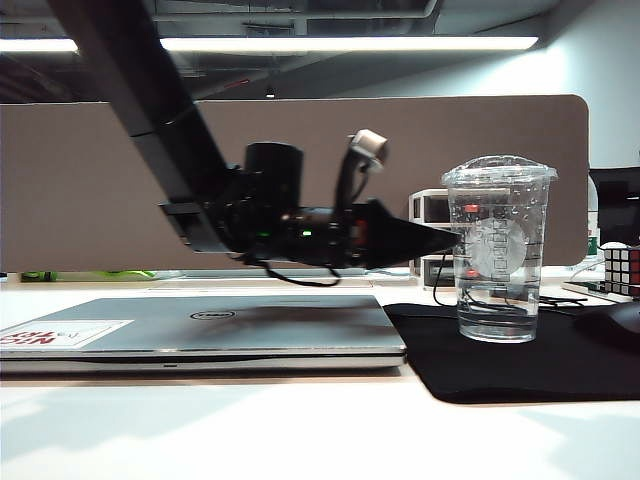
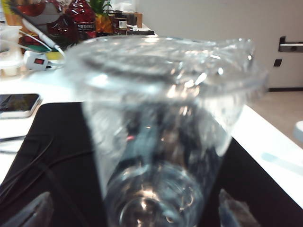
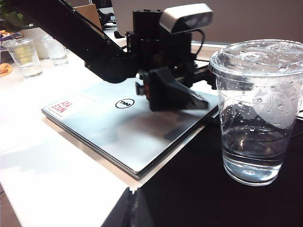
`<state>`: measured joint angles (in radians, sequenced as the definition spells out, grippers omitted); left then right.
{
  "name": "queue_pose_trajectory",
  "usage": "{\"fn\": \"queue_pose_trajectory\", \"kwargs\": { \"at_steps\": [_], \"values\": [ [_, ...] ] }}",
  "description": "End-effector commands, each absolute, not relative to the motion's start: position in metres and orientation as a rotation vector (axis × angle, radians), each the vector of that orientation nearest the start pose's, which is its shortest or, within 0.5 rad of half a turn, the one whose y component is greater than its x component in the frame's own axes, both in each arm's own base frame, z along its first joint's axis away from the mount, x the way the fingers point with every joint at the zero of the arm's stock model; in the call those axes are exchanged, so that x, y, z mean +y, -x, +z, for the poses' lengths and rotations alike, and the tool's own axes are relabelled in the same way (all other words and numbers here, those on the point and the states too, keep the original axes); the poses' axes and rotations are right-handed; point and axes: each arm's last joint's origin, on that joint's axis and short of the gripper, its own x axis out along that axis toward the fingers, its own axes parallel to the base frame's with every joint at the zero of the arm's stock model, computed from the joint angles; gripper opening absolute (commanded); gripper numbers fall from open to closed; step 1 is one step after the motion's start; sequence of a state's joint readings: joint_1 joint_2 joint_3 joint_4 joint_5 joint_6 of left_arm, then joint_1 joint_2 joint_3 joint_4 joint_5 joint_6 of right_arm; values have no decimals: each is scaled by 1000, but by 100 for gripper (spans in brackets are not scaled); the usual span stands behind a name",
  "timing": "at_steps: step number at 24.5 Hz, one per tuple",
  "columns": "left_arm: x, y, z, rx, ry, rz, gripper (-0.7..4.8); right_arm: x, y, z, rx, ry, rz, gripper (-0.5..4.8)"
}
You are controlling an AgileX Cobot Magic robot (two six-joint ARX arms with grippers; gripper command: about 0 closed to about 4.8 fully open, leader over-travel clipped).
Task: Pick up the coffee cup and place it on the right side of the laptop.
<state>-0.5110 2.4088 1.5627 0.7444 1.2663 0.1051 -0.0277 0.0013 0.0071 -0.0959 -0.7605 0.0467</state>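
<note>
— Already found coffee cup [image 1: 499, 250] upright on black mat [image 1: 520, 365], near mat's laptop-side edge, just right of laptop [image 1: 200, 330]. Left gripper [image 1: 440, 238] level at cup's side, jaws wide, gripping nothing.

— Noted. And right gripper [image 3: 135, 208]?

— Parked low at table's near edge; shut.

— Advised: withdraw left gripper straight back, level, clear of cup wall; avoid tipping.
</note>
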Motion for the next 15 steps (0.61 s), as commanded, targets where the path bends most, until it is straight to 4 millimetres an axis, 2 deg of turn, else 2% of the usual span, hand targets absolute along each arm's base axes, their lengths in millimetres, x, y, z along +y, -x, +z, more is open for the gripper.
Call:
{"fn": "queue_pose_trajectory", "kwargs": {
  "at_steps": [1,3,4,6,7,8,10,11,15],
  "values": [
    [-250,-430,132,12,-16,-1836,479,18,-90,156,93,-64,733,-1],
    [-240,-435,132,16,-8,-1859,472,18,-90,156,90,-57,733,-1],
    [-233,-437,132,21,0,-1876,344,18,-90,156,89,-57,733,-1],
    [-223,-441,132,51,27,-1901,165,18,-90,156,89,-55,732,-1],
    [-217,-443,132,75,47,-1917,44,18,-90,156,89,-55,732,-1],
    [-212,-445,132,95,63,-1933,-13,18,-90,156,89,-55,733,-1],
    [-197,-450,133,196,137,-1914,-5,18,-90,156,89,-55,733,-1],
    [-189,-452,135,255,186,-1823,-5,18,-90,156,89,-55,732,-1],
    [-169,-447,144,227,183,-1658,-5,17,-90,156,89,-55,730,-1]
  ]
}}
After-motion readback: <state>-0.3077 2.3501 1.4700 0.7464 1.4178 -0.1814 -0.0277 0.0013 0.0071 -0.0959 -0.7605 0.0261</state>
